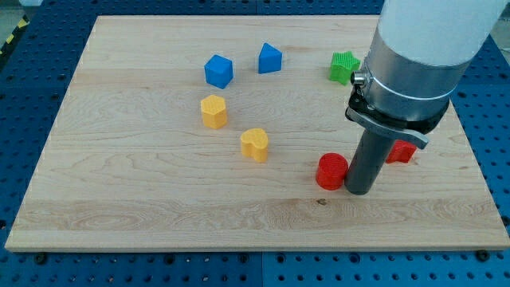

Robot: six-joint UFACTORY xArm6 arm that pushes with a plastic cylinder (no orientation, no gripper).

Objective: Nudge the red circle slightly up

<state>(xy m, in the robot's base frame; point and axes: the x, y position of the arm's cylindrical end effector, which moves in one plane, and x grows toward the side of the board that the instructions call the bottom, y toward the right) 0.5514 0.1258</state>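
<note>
The red circle [331,171] lies on the wooden board [143,191] at the view's lower right. My tip [358,191] stands right beside it, at its right and slightly lower, touching or nearly touching its side. A second red block [402,152] sits to the right of the rod, partly hidden behind the arm; its shape cannot be made out.
A green star [344,67] is at the view's top right, next to the arm. A blue cube [218,71] and a blue pointed block [270,58] are at top centre. A yellow hexagon [213,112] and a yellow heart [255,144] lie mid-board.
</note>
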